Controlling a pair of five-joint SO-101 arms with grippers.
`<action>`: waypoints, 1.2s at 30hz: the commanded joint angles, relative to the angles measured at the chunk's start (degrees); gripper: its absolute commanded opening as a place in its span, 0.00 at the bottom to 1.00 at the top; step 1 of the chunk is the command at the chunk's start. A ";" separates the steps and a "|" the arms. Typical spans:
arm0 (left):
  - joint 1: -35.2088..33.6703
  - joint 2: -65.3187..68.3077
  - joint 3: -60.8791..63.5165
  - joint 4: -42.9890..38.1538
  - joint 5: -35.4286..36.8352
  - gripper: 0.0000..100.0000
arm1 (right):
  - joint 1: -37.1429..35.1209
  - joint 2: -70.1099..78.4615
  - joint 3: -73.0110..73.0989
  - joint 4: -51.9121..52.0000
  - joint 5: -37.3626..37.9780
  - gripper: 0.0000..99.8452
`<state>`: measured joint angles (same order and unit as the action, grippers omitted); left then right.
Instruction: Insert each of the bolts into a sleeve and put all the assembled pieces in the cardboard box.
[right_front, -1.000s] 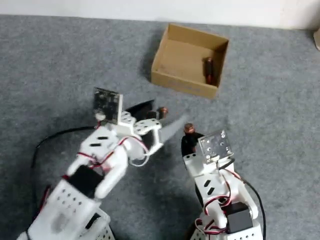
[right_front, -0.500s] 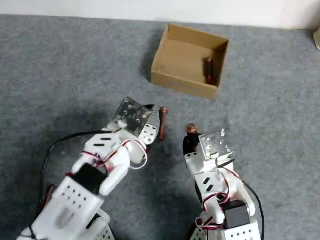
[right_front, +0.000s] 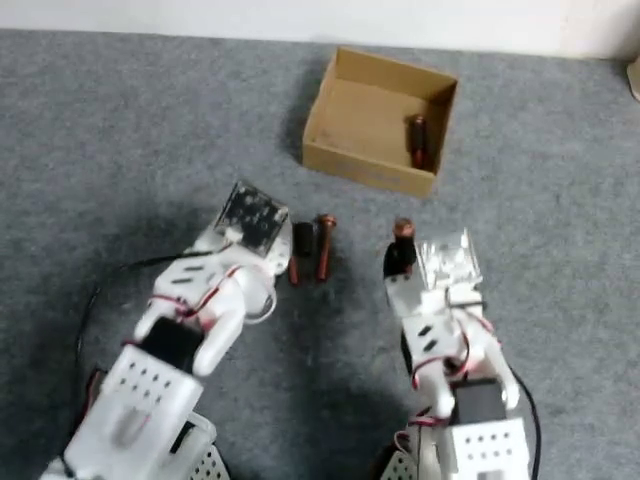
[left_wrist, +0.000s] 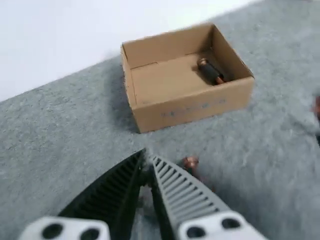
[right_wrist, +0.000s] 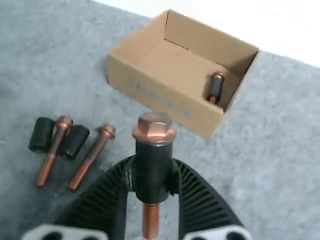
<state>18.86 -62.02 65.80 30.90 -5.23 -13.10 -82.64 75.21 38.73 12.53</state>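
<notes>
The cardboard box (right_front: 360, 115) stands at the back with one assembled bolt and sleeve (right_front: 418, 142) lying inside (right_wrist: 216, 88). My right gripper (right_front: 402, 262) is shut on another assembled piece (right_wrist: 152, 160), a copper bolt in a black sleeve, held upright in front of the box. Two loose bolts (right_wrist: 91, 156) (right_wrist: 52, 153) and two black sleeves (right_wrist: 41, 134) (right_wrist: 75, 141) lie together on the carpet. My left gripper (right_front: 287, 250) is moving in the air beside them, its fingers (left_wrist: 175, 185) shut together with nothing held. A bolt head (left_wrist: 190, 162) shows just past its tips.
Grey carpet (right_front: 150, 120) covers the whole work area, with a white wall along the back edge. A black cable (right_front: 95, 295) trails left of the left arm.
My left gripper has gone from wide open to shut and dropped back beside the loose bolts. My right gripper has carried its assembled piece slightly right and toward the box.
</notes>
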 joint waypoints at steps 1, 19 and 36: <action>-3.38 -13.32 4.70 10.11 -1.93 0.01 | 0.75 16.75 -17.10 -2.51 0.79 0.00; -10.42 -41.89 25.71 20.92 -2.73 0.01 | 7.69 94.11 -79.60 -2.07 0.79 0.00; -9.36 -41.89 25.89 20.57 -2.64 0.01 | 8.13 123.65 -102.90 -1.98 0.79 0.01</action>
<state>8.92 -103.60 91.91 53.49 -7.96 -5.54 41.32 -24.04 38.46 12.70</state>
